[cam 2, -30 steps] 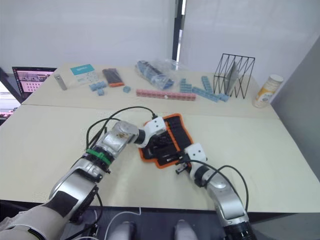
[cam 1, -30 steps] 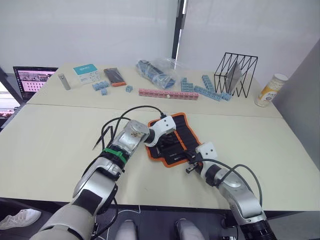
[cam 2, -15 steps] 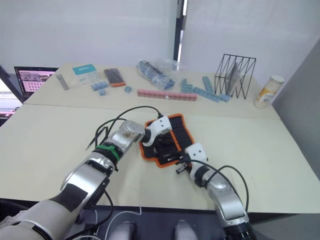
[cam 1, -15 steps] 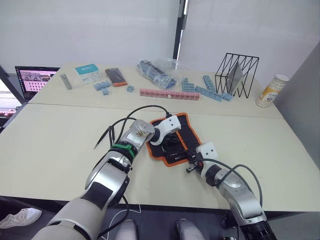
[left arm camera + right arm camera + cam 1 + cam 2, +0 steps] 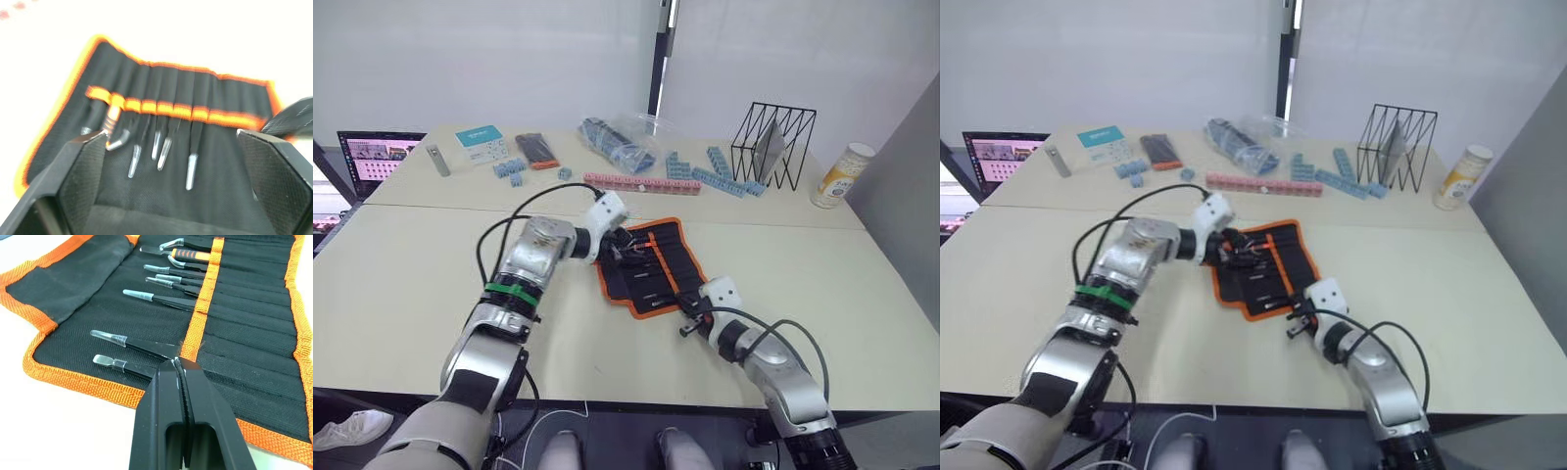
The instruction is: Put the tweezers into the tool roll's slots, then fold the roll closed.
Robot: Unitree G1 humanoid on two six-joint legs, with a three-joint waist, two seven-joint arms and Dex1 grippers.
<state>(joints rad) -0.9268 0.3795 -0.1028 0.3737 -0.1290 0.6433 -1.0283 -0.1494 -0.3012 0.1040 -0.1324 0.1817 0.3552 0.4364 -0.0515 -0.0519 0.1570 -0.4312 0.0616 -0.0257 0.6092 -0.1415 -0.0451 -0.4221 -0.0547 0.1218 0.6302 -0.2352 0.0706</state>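
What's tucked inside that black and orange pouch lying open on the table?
The tool roll lies open with slim tweezers in its slots, capped tips poking out past the orange band. One tool has an orange grip. The ends under the fabric are covered.

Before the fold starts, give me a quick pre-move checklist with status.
1. Black fabric tool roll with orange edging lies open and flat: ok.
2. Slim black pointed tweezers seated under the orange band: ok.
3. Every tweezer accounted for: cannot tell.
4. Left gripper open over the roll: ok.
5. Right gripper shut, empty, tips at the roll's edge: ok.
6. Cream table around the roll free for folding: ok.
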